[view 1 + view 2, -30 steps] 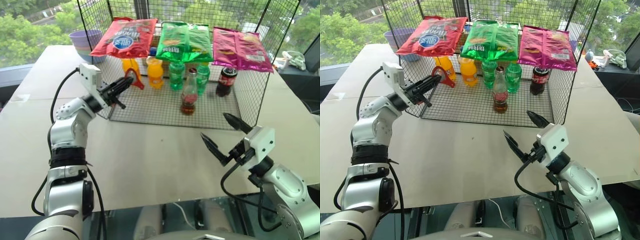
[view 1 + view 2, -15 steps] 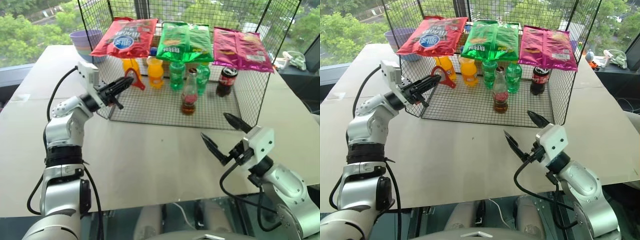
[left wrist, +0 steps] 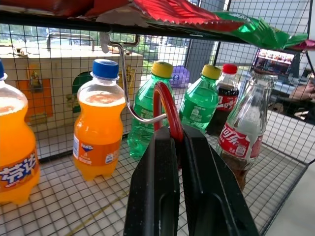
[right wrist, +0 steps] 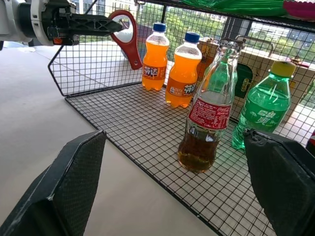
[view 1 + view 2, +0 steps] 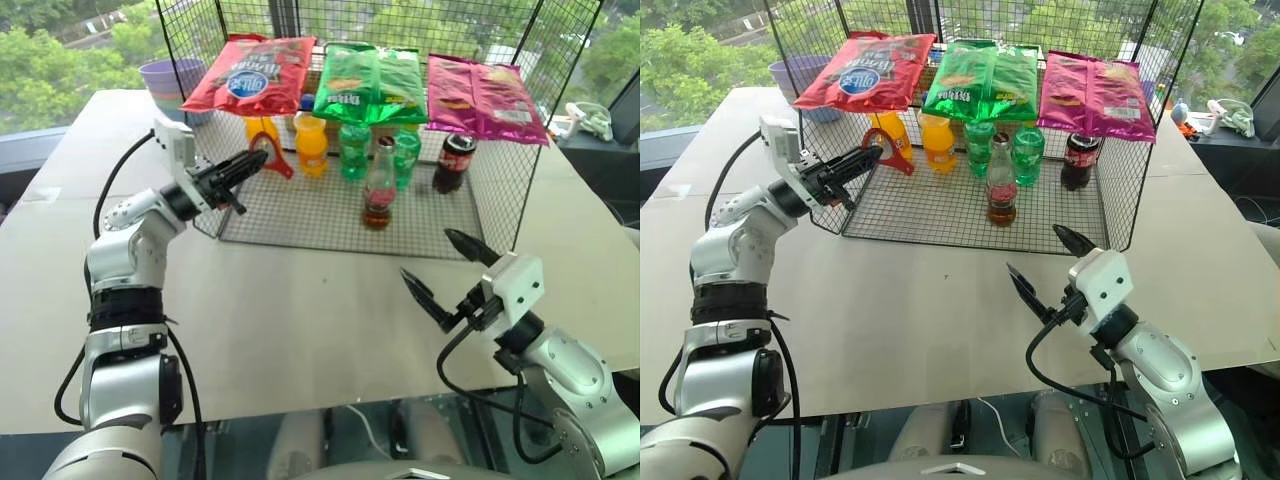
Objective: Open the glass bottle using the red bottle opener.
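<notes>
Two grippers sit in my head view. Nearest me, at four o'clock, the right gripper (image 5: pixel 445 272) hangs over the table (image 5: pixel 300 330) with jaws spread wide and nothing between them. At ten o'clock the left gripper (image 5: pixel 258 160) has its jaws clamped flat on the red bottle opener (image 5: pixel 890 153), whose ring is looped over a wire hook (image 3: pixel 129 96) inside the mesh rack (image 5: pixel 330 215). Farther in, near one o'clock, the glass bottle (image 5: pixel 379 186) stands upright on the rack floor, cap off, green bottles (image 5: pixel 352 150) just behind it.
</notes>
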{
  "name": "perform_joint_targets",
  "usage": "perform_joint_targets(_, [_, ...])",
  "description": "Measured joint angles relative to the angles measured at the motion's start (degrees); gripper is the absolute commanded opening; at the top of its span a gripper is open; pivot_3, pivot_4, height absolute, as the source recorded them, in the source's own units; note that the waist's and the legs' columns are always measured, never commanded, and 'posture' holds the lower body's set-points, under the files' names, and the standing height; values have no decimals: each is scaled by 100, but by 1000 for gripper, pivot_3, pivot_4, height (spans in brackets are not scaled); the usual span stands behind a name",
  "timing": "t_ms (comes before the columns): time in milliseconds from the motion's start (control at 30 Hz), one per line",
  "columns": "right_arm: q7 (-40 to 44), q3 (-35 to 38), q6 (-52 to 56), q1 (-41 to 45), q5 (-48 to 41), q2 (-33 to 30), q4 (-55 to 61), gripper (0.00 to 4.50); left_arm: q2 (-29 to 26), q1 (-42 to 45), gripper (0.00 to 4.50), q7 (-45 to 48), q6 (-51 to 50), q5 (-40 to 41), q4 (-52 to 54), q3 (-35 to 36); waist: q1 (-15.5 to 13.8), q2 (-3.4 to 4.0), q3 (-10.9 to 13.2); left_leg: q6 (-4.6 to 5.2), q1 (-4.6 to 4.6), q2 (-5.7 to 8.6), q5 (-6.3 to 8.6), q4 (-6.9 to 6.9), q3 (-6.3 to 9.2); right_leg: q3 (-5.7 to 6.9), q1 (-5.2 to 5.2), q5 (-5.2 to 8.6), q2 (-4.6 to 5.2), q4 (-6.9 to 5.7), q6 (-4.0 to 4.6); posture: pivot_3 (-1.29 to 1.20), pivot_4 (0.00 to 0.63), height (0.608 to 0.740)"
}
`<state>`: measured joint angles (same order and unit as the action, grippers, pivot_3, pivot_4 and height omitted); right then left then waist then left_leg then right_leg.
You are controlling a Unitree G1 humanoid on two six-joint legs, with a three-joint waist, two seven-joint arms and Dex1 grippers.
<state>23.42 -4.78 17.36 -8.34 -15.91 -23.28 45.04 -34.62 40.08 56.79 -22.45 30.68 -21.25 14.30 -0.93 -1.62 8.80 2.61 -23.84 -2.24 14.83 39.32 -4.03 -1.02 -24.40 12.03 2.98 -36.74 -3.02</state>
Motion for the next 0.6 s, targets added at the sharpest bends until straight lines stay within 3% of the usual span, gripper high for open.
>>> perform_joint_targets(600, [3, -64, 11, -4, -1, 0, 1, 4500, -43, 25, 68, -318, -1288, 519, 424, 326, 13, -3, 3, 0, 0, -2, 0, 0, 0, 0, -1, 0, -1, -1, 0, 0, 150, 740])
